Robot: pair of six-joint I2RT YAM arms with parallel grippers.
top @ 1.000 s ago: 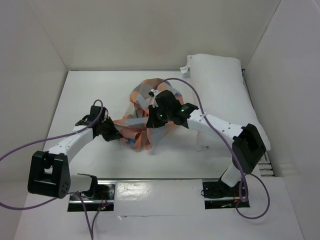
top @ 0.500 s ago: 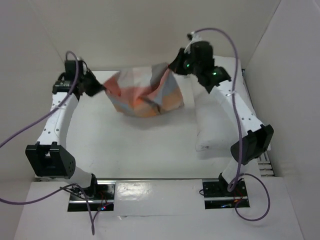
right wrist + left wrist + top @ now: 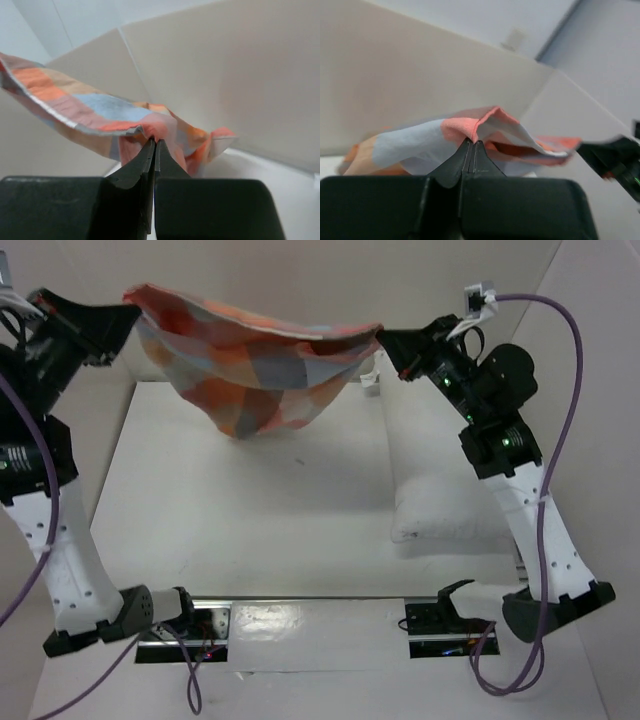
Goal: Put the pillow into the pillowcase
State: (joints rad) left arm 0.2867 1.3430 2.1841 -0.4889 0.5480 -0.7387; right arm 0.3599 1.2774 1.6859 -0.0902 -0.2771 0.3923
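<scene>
The pillowcase (image 3: 255, 370) hangs in the air above the far part of the desk (image 3: 250, 520), sagging like a hammock between the two raised arms. The left end effector (image 3: 128, 312) is clamped tight on its upper left edge. The right end effector (image 3: 385, 337) is pinched closed on its right edge. The pillow (image 3: 430, 470) lies along the desk's right side, below the right arm and apart from the pillowcase.
</scene>
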